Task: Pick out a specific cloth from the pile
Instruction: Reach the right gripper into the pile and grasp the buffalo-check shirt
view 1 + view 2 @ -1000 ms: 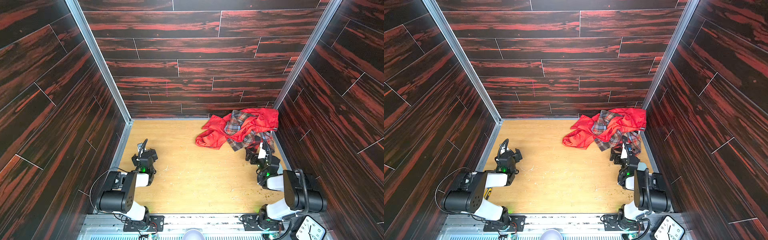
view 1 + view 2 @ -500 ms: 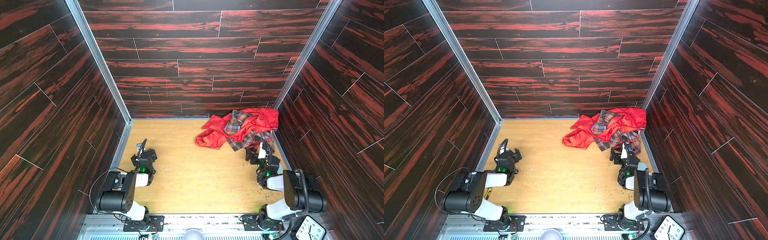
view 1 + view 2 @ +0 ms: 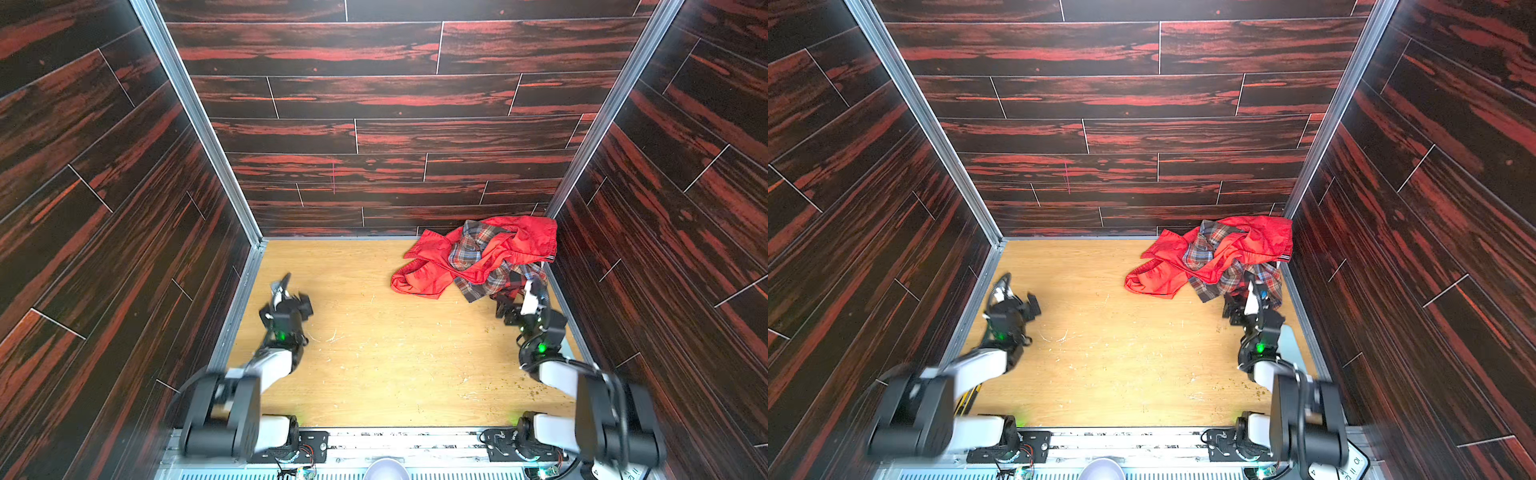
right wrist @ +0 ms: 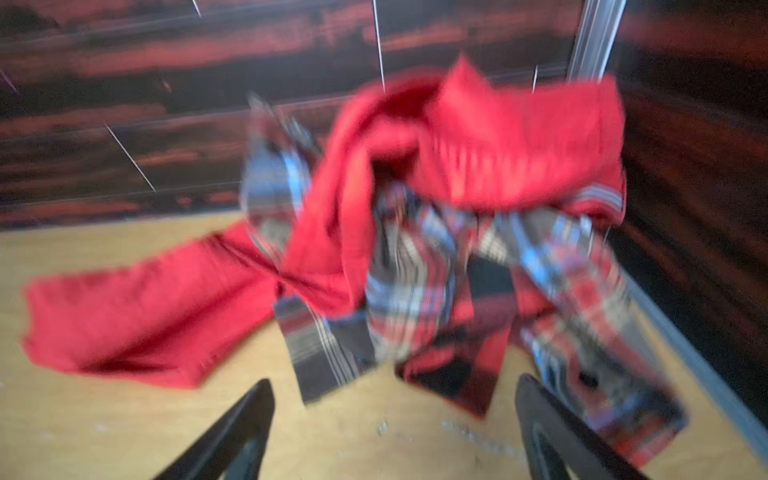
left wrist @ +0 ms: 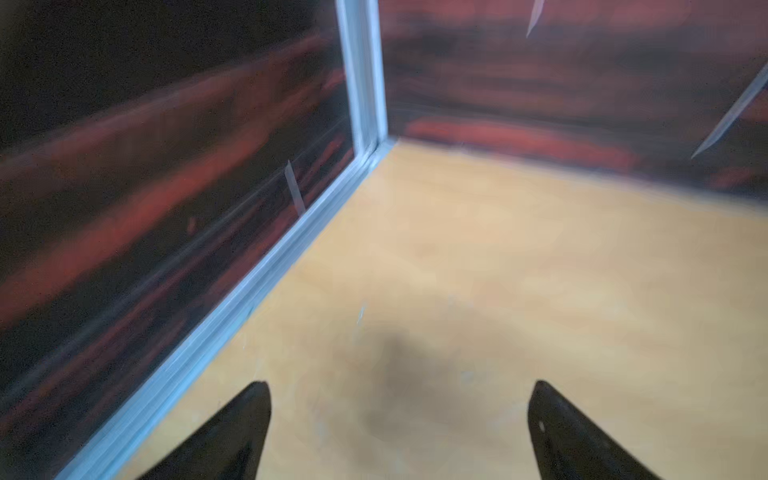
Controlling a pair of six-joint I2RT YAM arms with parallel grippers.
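Note:
The pile (image 3: 490,249) (image 3: 1225,249) lies in the far right corner: a plain red garment (image 4: 519,141) tangled with a grey-blue-red plaid shirt (image 4: 411,282). A corner of the cloth (image 4: 461,365), red-and-black with large squares, pokes out from under the plaid at the pile's near edge; the rest is buried. My right gripper (image 3: 517,301) (image 4: 392,378) hovers open just short of that corner, nothing between its fingers. My left gripper (image 3: 293,293) (image 5: 399,384) hangs open over bare wood by the left wall, far from the pile.
The wooden table (image 3: 374,353) is boxed in by dark red-streaked walls on three sides, with a metal rail (image 5: 257,282) along the left edge. The pile presses against the right wall and back corner. Crumbs dot the wood near the right arm.
Both arms are now blurred with motion and the left gripper has risen slightly. The pile has not moved.

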